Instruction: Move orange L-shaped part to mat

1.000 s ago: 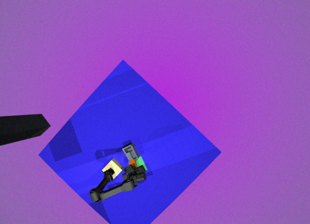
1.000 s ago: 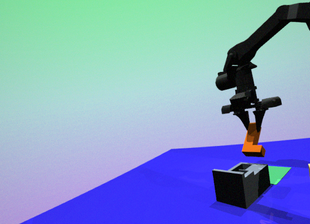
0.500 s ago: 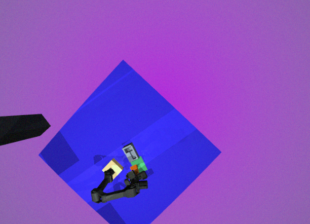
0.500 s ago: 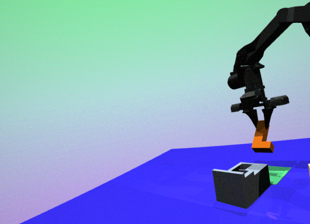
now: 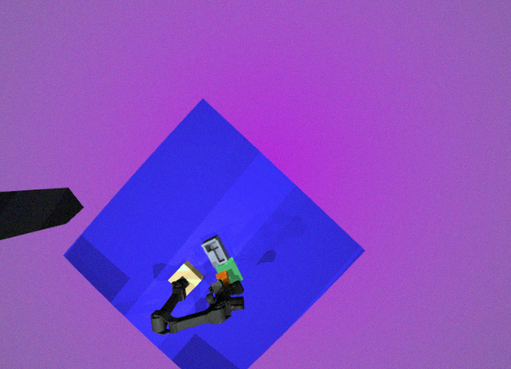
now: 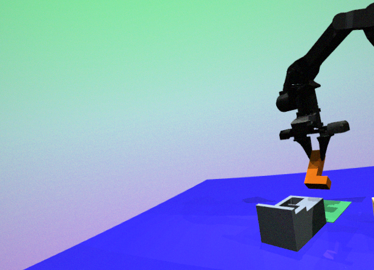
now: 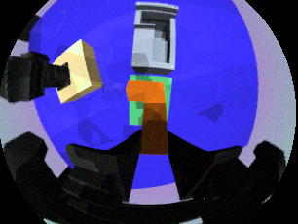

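Note:
My gripper (image 6: 316,157) (image 7: 153,132) is shut on the plain end of the orange L-shaped part (image 6: 318,179) (image 7: 146,92). The part hangs steeply tilted in the air, its L-shaped end lowest. In the top view the orange part (image 5: 222,277) shows over the near side of the green mat (image 5: 235,270) (image 6: 335,216) (image 7: 134,117). The grey tray (image 5: 208,250) (image 6: 276,227) (image 7: 144,56) stands beside the mat, its pocket empty. In the wrist view the part covers much of the mat. The fingertips are hidden in the top view.
A pale yellow block (image 5: 193,276) (image 7: 91,73) under the arm's base stands to the left of the mat in the wrist view. A sliver of it shows at the right edge of the exterior view. A dark beam (image 5: 42,212) enters the top view at the left.

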Action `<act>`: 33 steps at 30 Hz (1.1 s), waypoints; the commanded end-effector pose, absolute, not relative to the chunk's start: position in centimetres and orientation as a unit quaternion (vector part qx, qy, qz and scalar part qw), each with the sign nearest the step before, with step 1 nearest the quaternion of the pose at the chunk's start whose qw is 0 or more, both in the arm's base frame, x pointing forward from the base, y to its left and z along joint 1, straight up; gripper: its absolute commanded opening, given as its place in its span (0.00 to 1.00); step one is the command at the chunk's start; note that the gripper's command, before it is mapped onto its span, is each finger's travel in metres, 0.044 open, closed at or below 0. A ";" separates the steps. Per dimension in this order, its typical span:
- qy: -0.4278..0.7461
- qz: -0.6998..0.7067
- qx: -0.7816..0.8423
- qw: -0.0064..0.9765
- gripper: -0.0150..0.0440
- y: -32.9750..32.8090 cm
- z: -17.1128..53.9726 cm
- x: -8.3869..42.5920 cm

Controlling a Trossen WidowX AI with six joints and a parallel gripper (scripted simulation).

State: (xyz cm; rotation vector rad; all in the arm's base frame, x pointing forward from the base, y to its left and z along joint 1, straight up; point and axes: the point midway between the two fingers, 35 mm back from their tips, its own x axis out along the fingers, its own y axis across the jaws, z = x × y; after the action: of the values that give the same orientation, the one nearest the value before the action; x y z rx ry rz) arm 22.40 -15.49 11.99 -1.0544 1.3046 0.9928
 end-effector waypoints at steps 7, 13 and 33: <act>0.552 0.424 -0.448 0.561 0.25 -15.5 10.2 22.4; 0.552 0.424 -0.448 0.561 0.25 -15.5 9.3 22.4; 0.552 0.425 -0.448 0.561 0.25 -15.5 6.1 22.5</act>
State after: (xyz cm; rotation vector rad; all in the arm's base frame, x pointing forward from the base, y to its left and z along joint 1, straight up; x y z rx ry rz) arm 22.57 -15.61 6.76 -1.0550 1.3044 0.9922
